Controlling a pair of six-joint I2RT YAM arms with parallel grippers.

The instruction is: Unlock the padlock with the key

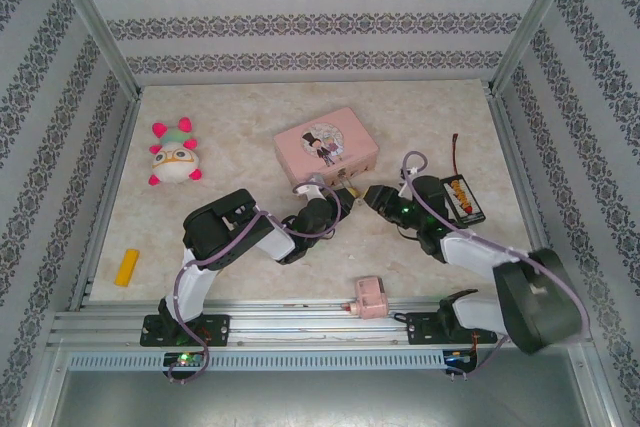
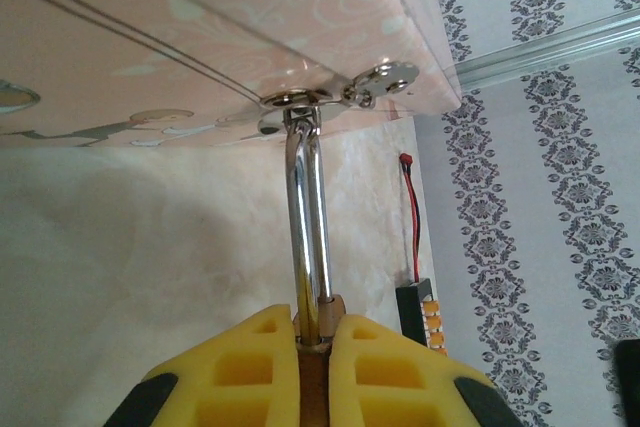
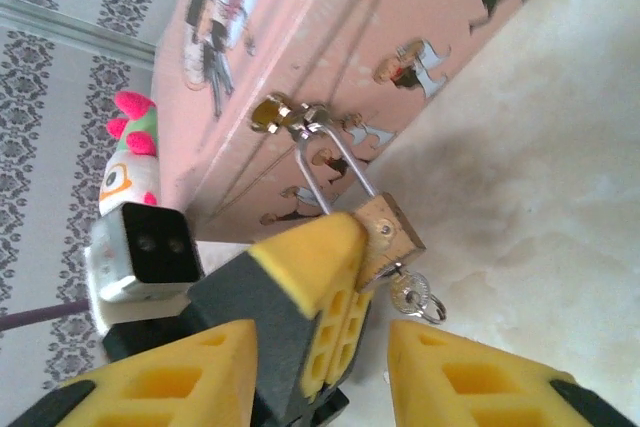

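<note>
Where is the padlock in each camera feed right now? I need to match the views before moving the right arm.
Top external: padlock at centre, just in front of the pink tin box.
Left wrist: padlock mid-frame, shackle rising to the box's front, body clamped in the left gripper at bottom.
Right wrist: padlock slightly right of centre, shackle hooked to the box.
Shared landmark: the pink tin box.

The top camera looks down on the whole table point(image 1: 230, 107) from behind. Both wrist cameras sit close, sharing the padlock point(image 3: 390, 232) on the pink box point(image 3: 330, 37).
</note>
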